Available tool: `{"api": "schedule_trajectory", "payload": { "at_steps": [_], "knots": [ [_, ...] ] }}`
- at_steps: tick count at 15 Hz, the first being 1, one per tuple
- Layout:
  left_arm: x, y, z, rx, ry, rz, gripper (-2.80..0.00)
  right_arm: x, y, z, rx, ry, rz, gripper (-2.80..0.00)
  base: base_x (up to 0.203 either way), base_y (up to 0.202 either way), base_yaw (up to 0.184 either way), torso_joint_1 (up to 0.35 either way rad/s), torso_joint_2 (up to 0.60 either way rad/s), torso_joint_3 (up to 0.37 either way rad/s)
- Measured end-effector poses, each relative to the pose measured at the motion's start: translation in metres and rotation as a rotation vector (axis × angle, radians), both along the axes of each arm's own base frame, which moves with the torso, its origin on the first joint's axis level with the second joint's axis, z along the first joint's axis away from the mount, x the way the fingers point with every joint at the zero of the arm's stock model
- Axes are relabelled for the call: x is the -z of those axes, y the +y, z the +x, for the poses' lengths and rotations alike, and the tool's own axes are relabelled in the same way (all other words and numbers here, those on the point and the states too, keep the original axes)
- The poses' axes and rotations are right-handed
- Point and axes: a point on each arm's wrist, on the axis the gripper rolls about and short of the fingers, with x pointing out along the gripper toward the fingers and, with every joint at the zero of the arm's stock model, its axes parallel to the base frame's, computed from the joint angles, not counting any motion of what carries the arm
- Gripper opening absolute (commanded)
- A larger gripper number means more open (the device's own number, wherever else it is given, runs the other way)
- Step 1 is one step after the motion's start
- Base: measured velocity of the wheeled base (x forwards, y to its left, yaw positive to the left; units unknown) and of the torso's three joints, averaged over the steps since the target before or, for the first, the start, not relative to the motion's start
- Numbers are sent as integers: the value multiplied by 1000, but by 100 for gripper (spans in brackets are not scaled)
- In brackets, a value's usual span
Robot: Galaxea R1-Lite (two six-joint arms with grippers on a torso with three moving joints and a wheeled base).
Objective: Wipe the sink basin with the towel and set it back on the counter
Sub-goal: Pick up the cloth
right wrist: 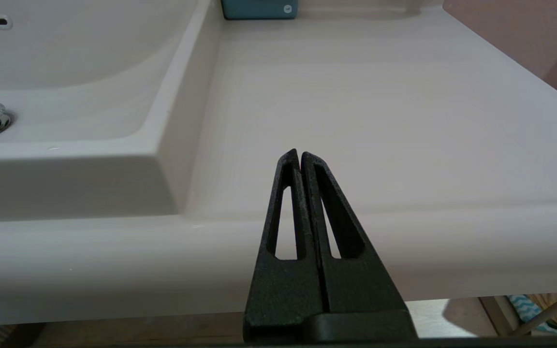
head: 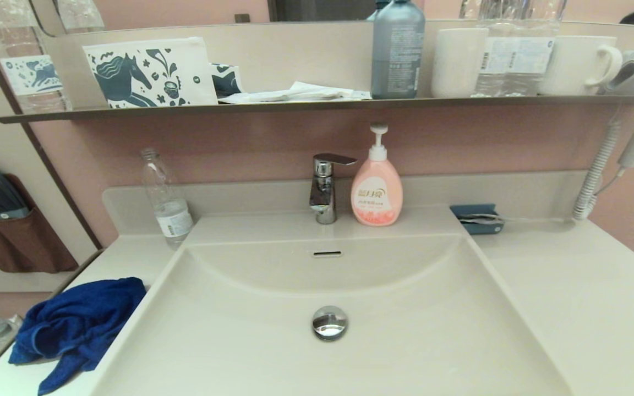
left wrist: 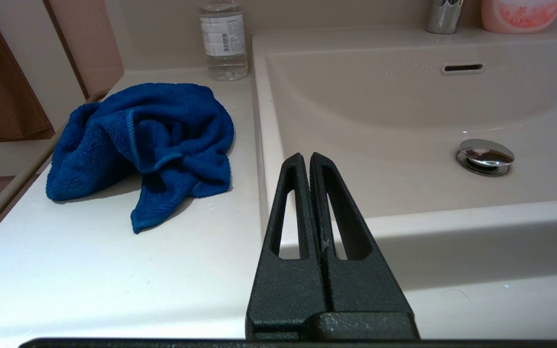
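Note:
The blue towel (head: 75, 327) lies bunched on the cream counter (head: 124, 256) left of the sink basin (head: 405, 330), one corner hanging toward the front edge. In the left wrist view the towel (left wrist: 143, 145) rests beside the basin (left wrist: 404, 116) rim. My left gripper (left wrist: 306, 157) is shut and empty, held off the front edge near the basin's left rim. My right gripper (right wrist: 299, 154) is also shut and empty, before the counter (right wrist: 356, 96) on the basin's right side. The chrome drain plug (head: 329, 322) sits in the basin. Neither gripper shows in the head view.
A clear water bottle (head: 166, 203) stands behind the towel. The chrome faucet (head: 325, 187) and pink soap bottle (head: 376, 187) stand at the basin's back edge. A blue holder (head: 477, 219) sits at the back right. A dark shelf (head: 317, 104) with cups and bottles runs overhead.

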Motion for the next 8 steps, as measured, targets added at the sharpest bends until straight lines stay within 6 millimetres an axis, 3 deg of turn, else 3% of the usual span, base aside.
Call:
{"api": "schedule_trajectory", "payload": {
  "at_steps": [8],
  "knots": [
    [0,0,0,1,0,0,-280,0,0,0,0,0,0,-280,0,0,0,0,0,0]
  ]
}}
